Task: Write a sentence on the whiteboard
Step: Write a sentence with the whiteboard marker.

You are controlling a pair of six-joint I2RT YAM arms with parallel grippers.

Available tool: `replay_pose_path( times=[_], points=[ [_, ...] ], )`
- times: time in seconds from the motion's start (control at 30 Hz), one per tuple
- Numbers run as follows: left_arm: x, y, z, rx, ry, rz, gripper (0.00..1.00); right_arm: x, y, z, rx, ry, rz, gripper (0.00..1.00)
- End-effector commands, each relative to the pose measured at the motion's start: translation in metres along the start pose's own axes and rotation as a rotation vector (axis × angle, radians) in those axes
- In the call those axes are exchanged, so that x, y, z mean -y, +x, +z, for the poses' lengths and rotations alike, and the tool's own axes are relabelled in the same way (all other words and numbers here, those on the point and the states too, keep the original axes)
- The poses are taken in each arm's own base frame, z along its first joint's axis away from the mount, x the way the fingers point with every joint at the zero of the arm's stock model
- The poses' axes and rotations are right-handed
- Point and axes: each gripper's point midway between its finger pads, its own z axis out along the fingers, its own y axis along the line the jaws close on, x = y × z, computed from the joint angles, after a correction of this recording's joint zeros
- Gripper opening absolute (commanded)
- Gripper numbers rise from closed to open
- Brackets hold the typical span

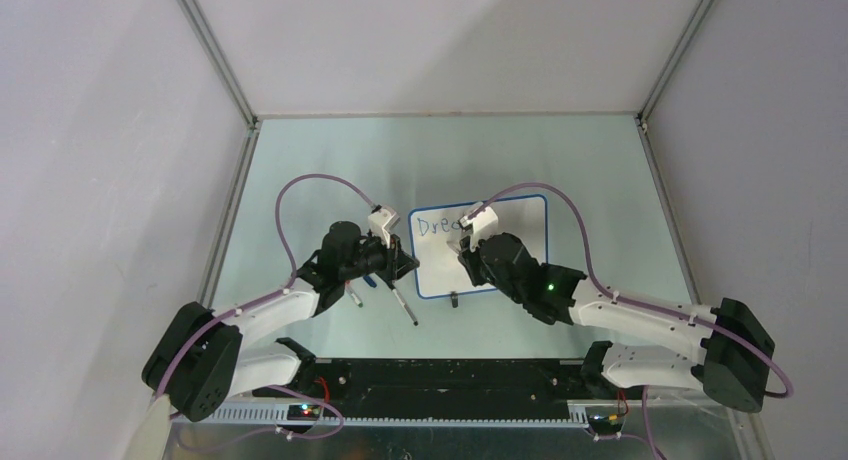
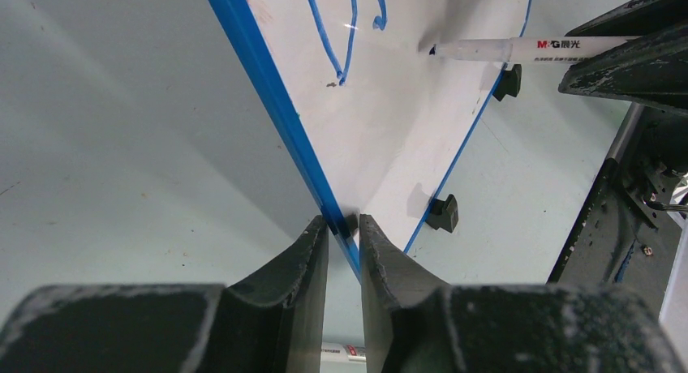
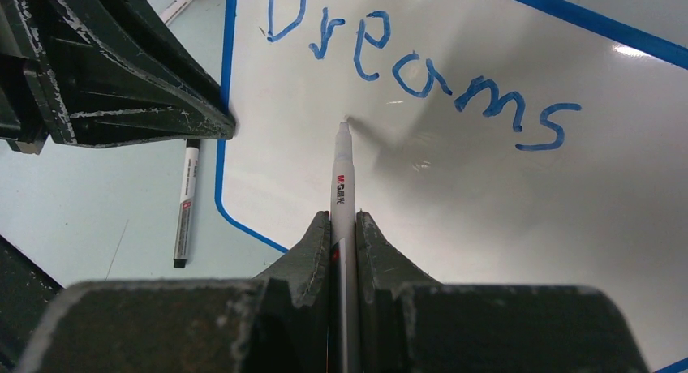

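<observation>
The whiteboard (image 1: 525,228) lies on the table, white with a thin blue rim. On it stands the word "Dreams" (image 3: 422,73) in blue, the written part of the sentence; from above only "Drea" (image 1: 437,223) shows. My left gripper (image 2: 344,227) is shut on the board's blue rim (image 2: 276,105) near a corner, one finger on each side. My right gripper (image 3: 344,220) is shut on a white marker (image 3: 342,174), whose tip meets the board below the "r" and "e". The same marker (image 2: 527,47) shows in the left wrist view.
Two loose markers (image 1: 405,307) (image 1: 352,298) lie on the table by the left gripper. A black-capped marker (image 3: 185,207) lies left of the board, and a red-capped one (image 3: 182,2) further off. Black clip feet (image 2: 444,213) stick out from the board's near edge. Walls enclose the table.
</observation>
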Motion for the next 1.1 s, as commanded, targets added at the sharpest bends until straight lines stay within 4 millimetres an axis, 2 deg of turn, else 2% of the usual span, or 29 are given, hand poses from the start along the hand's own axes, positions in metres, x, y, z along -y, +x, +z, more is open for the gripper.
replay_pose_path(
  times=[0.0, 0.47, 1.07],
  points=[
    [0.005, -0.016, 0.002, 0.032, 0.018, 0.04, 0.26, -0.002, -0.031, 0.0, 0.078, 0.017, 0.034, 0.0],
    [0.005, -0.016, 0.001, 0.035, 0.019, 0.041, 0.25, 0.005, -0.03, 0.002, 0.073, 0.055, 0.033, 0.0],
    [0.006, -0.016, 0.001, 0.036, 0.019, 0.043, 0.25, -0.003, -0.022, 0.009, 0.021, 0.02, 0.015, 0.0]
  ],
)
